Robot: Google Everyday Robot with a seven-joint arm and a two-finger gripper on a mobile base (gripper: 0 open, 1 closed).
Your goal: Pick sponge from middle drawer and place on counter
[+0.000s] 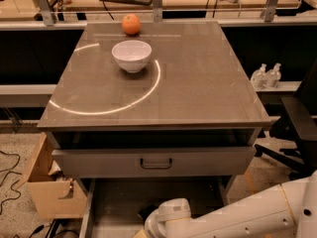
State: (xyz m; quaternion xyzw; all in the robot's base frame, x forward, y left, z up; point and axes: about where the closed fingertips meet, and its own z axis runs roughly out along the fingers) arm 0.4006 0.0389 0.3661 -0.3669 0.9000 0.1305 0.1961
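Grey middle drawer stands open so my gripper hangs low inside, near edge, by sponge; grip state I can't tell.

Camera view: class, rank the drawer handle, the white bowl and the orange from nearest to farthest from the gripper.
The gripper is down in the open drawer, at the picture's bottom edge.
1. The handle, just above it on the closed drawer front.
2. The bowl, on the counter, left of centre.
3. The orange, at the counter's far edge.
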